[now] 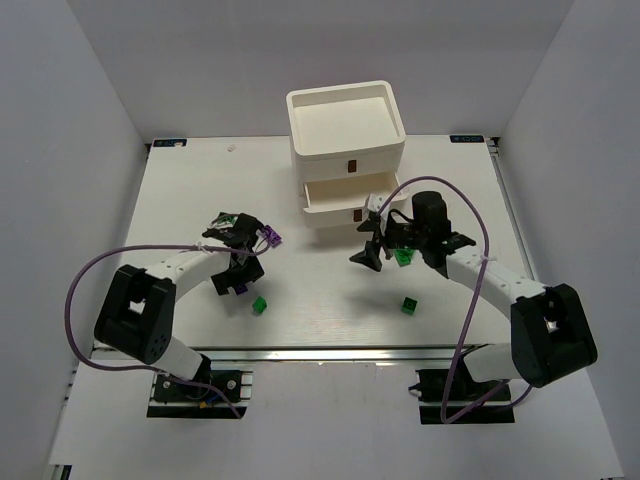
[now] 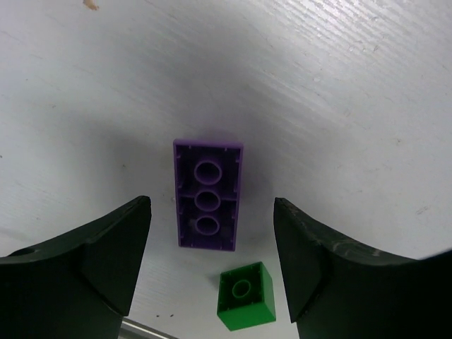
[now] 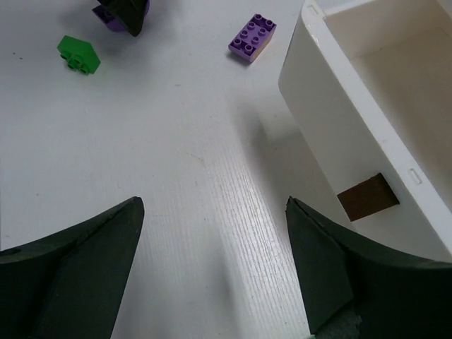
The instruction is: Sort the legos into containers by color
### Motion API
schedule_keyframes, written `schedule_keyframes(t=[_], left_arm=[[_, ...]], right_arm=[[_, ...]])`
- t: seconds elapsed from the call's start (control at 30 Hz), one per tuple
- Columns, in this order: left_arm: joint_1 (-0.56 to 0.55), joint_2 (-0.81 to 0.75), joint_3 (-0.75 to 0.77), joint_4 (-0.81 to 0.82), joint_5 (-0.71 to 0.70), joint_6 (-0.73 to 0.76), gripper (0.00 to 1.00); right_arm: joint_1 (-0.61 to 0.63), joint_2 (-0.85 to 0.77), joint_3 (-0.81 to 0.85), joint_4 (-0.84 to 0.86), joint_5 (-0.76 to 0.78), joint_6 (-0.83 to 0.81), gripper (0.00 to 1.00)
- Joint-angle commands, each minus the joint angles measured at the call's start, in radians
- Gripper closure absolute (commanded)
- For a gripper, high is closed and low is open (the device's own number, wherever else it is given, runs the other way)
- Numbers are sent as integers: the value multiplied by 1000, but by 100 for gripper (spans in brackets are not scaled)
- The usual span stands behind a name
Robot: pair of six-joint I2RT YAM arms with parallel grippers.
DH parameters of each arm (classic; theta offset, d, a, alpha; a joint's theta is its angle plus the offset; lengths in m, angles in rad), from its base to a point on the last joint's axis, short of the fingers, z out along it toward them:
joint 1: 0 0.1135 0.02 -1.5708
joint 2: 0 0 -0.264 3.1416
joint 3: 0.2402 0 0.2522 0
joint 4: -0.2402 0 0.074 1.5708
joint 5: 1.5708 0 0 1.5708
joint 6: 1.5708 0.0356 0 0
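In the left wrist view my left gripper [image 2: 212, 233] is open over the table. A purple lego [image 2: 207, 194] lies hollow side up between its fingers [image 2: 106, 254], touching neither. A small dark green lego [image 2: 246, 295] sits just in front of it. From above, the left gripper [image 1: 238, 280] hangs left of centre. My right gripper [image 3: 212, 212] is open and empty beside the containers' pulled-out drawer [image 3: 367, 106] with its brown handle [image 3: 367, 196]. The white containers [image 1: 345, 125] stand at the back, and the right gripper [image 1: 370, 240] is just in front of them.
Loose legos lie on the table: a purple one [image 1: 268, 237], a dark green one [image 1: 260, 305], another dark green one [image 1: 410, 304] and a yellow-green one [image 1: 404, 256] under the right arm. The right wrist view also shows a purple brick [image 3: 252, 37] and a green brick [image 3: 78, 54].
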Motion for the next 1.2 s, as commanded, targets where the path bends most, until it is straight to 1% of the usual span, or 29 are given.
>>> schedule_keyframes(t=[0.0, 0.07, 0.1, 0.13, 0.2, 0.23, 0.33, 0.4, 0.43, 0.47, 0.5, 0.53, 0.57, 0.6, 0.63, 0.67, 0.7, 0.73, 0.77, 0.83, 0.87, 0.9, 0.93, 0.97, 1.0, 1.03, 1.07, 1.13, 1.17], left_arm=[[4, 9, -2, 63, -26, 5, 20], [4, 26, -11, 93, -21, 20, 25], [4, 30, -11, 94, -18, 21, 25], [4, 32, -9, 109, -17, 28, 31], [4, 24, -2, 126, -17, 39, 44], [4, 18, 0, 126, -15, 47, 56], [4, -26, 7, 135, -11, 63, 71], [4, -78, 15, 149, 14, 94, 76], [-5, -100, 23, 158, 25, 112, 80], [-15, -121, 33, 185, 35, 129, 83], [-15, -166, 62, 204, 107, 195, 89], [-24, -186, 79, 230, 153, 221, 91], [-24, -198, 90, 312, 222, 249, 92], [-24, -221, 115, 346, 279, 299, 92], [-24, -220, 131, 386, 418, 319, 94], [-24, -208, 153, 429, 475, 356, 97], [-24, -186, 190, 430, 511, 372, 97], [-24, -130, 269, 437, 602, 392, 97], [-35, -99, 306, 454, 641, 436, 97], [-47, -13, 425, 459, 716, 497, 97], [-56, 16, 507, 442, 729, 575, 96], [-56, 41, 507, 425, 730, 618, 96], [-65, 94, 582, 410, 756, 670, 95], [-65, 113, 621, 384, 769, 768, 94], [-74, 137, 653, 374, 775, 809, 93], [-75, 159, 728, 356, 770, 845, 92], [-75, 203, 762, 330, 773, 920, 91], [-85, 248, 823, 312, 784, 976, 90], [-85, 292, 872, 301, 783, 1016, 90]], right_arm=[[-12, -5, 74, -25, -64, 7, 15], [-29, -9, 92, -19, -82, 27, 21], [-29, -9, 99, -14, -90, 27, 21], [-29, -12, 102, -6, -96, 44, 25], [-36, -14, 119, 6, -107, 61, 30], [-40, -11, 126, 9, -111, 78, 35], [-60, -14, 154, 26, -119, 121, 44], [-74, -27, 163, 79, -117, 159, 54], [-81, -34, 168, 99, -110, 205, 56], [-85, -44, 174, 116, -104, 225, 64], [-92, -47, 180, 139, -91, 245, 72], [-94, -54, 189, 150, -46, 292, 88], [-101, -61, 195, 162, 0, 327, 100], [-98, -64, 200, 173, 54, 369, 100], [-101, -61, 203, 170, 123, 403, 100], [-108, -51, 226, 156, 145, 435, 100], [-114, -40, 246, 129, 142, 428, 100], [-117, -26, 266, 56, 110, 411, 100], [-121, -9, 284, 28, 88, 376, 100], [-141, -8, 289, 17, -15, 343, 100], [-144, -14, 280, 18, -36, 314, 100], [-144, -17, 275, 20, -53, 306, 100], [-152, -17, 274, 21, -76, 302, 100], [-154, -17, 272, 12, -88, 297, 100], [-158, -17, 277, 1, -93, 282, 100], [-163, -14, 286, -9, -100, 274, 100], [-167, -9, 290, -31, -107, 268, 94], [-178, -6, 298, -45, -114, 256, 88], [-178, -6, 301, -51, -119, 251, 83]])
